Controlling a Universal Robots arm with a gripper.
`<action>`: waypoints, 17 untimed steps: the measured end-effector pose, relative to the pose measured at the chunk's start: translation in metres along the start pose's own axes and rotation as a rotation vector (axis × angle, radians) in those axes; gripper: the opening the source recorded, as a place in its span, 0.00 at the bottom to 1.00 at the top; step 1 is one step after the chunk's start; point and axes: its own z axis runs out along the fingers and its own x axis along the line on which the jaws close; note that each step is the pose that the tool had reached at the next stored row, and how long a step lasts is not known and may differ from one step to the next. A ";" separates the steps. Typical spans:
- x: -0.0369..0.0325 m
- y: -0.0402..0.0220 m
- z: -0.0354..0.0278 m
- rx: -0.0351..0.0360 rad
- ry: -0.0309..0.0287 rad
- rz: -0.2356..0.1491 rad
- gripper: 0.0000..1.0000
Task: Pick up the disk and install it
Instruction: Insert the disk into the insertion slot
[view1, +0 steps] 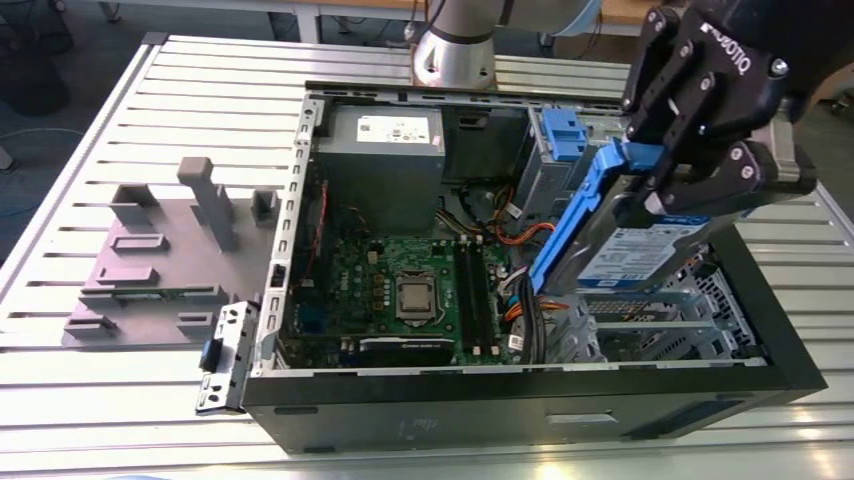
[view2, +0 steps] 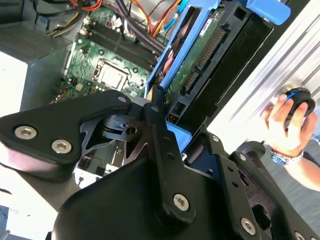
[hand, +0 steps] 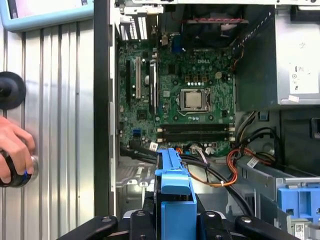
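Observation:
The disk, silver with a blue-and-white label and blue rails, hangs tilted over the open computer case, above the drive cage on the exterior view's right. My black gripper is shut on its upper end. In the second wrist view the disk shows its green underside and connectors beyond the gripper. In the first wrist view the disk appears edge-on as a blue rail between the gripper's black links, above the case floor and cables.
Inside the case lie a green motherboard, a grey power supply box, orange and black cables and blue drive carriers. A grey fixture stands on the slatted table. A person's hand grips a knob beside the case.

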 end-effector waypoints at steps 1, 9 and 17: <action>0.0008 -0.0031 0.0003 -0.0010 -0.0001 0.000 0.37; 0.0063 -0.0271 0.0022 -0.0089 -0.0002 0.000 0.37; 0.0110 -0.0492 0.0044 -0.0152 -0.0007 0.000 0.37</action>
